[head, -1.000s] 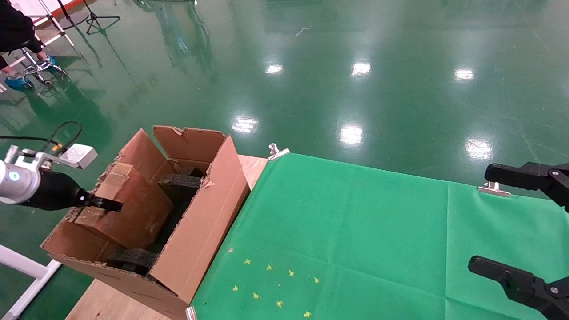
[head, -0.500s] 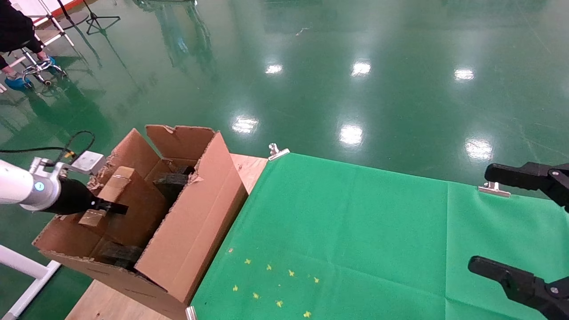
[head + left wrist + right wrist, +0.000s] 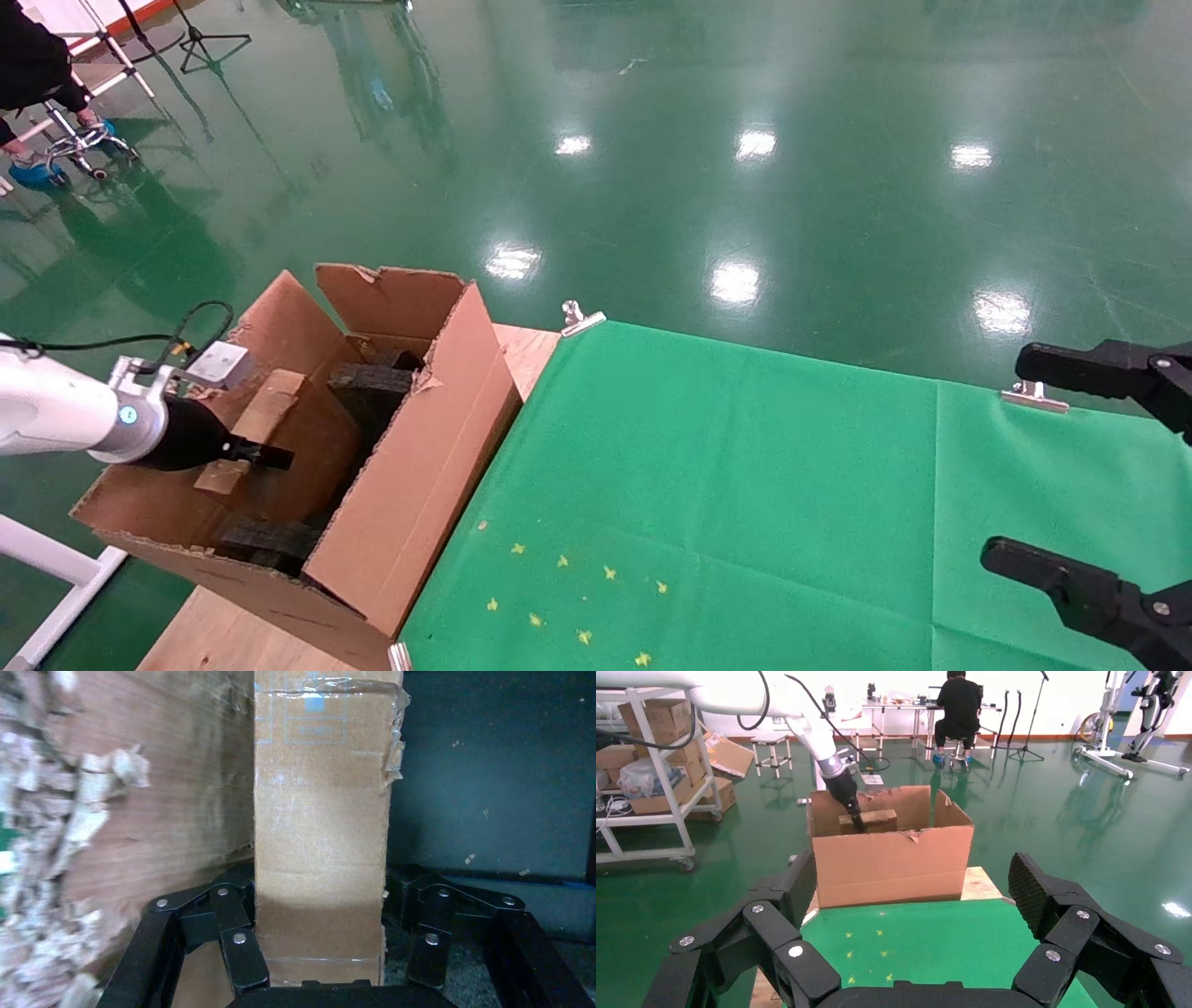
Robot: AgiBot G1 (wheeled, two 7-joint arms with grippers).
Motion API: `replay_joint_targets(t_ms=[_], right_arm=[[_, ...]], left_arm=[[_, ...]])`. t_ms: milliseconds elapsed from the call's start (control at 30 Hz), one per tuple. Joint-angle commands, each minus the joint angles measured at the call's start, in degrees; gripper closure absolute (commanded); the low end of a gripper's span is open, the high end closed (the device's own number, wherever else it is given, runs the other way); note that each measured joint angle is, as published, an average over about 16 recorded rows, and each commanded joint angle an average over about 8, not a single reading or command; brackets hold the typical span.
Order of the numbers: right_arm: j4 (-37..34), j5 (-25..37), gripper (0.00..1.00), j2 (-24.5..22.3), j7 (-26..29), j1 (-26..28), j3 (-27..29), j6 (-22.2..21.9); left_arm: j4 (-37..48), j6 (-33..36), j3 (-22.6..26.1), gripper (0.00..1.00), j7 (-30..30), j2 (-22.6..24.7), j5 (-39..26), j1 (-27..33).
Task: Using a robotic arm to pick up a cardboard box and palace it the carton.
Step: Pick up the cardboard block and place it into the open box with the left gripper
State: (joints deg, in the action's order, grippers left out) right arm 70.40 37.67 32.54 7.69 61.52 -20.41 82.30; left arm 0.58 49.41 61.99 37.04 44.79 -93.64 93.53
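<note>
brown cardboard box (image 3: 279, 438) down inside the carton (image 3: 410, 494), pinched by the left gripper (image 3: 265, 456) of the robotic arm (image 3: 65, 419). fingers (image 3: 235, 941) clamped against both broad faces of the box, only as far apart as its thickness, pads pressed flat to the cardboard in the left wrist view. glossy tape (image 3: 330, 685) across the far end of the box, peeling ragged at one edge. box (image 3: 320, 832) standing tall between the carton's inner wall (image 3: 140, 797), torn and fuzzy, and a dark foam face (image 3: 492, 769) on the other side. close to both, contact not clear. black foam blocks (image 3: 372, 391) just beside the box toward the carton's middle, another dark block (image 3: 270, 539) at the near end. carton set on a wooden table (image 3: 223, 638) edge, flaps up, touching the green cloth (image 3: 745, 503) along its long side. from the right wrist view, arm (image 3: 828, 748) reaching down over the carton's (image 3: 891, 860) rim, box (image 3: 870, 820) poking up slightly above the front wall. right gripper (image 3: 1090, 475) parked at the far right over the green cloth, spread wide, holding nothing. small yellow marks (image 3: 568, 596) scattered on the cloth near the carton. metal clips (image 3: 582, 317) at the cloth's far edge.
</note>
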Motion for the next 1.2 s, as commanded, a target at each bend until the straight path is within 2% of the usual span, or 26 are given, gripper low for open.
replay_joint_targets(t_ms=[33,267,300,533,567,1200], right_arm=[[0.0,0.0,0.00,0.0,0.0,0.0,0.0,0.0],[0.0,0.0,0.00,0.0,0.0,0.0,0.0,0.0],[0.0,0.0,0.00,0.0,0.0,0.0,0.0,0.0],[0.0,0.0,0.00,0.0,0.0,0.0,0.0,0.0],[0.0,0.0,0.00,0.0,0.0,0.0,0.0,0.0],[0.0,0.0,0.00,0.0,0.0,0.0,0.0,0.0]], left_arm=[[0.1,-0.6,-0.1,1.00,0.3,0.5,0.1,-0.7],[0.6,-2.4,-0.1,1.00,2.1,1.7,0.1,-2.8],[0.7,-2.6,-0.1,0.97,2.4,1.8,0.1,-3.0],[0.8,-3.4,-0.3,0.09,3.7,2.4,0.4,-3.8],[0.8,-3.5,-0.3,0.00,3.8,2.4,0.5,-3.9],[0.7,-3.2,0.1,0.00,3.3,2.2,-0.1,-2.4]])
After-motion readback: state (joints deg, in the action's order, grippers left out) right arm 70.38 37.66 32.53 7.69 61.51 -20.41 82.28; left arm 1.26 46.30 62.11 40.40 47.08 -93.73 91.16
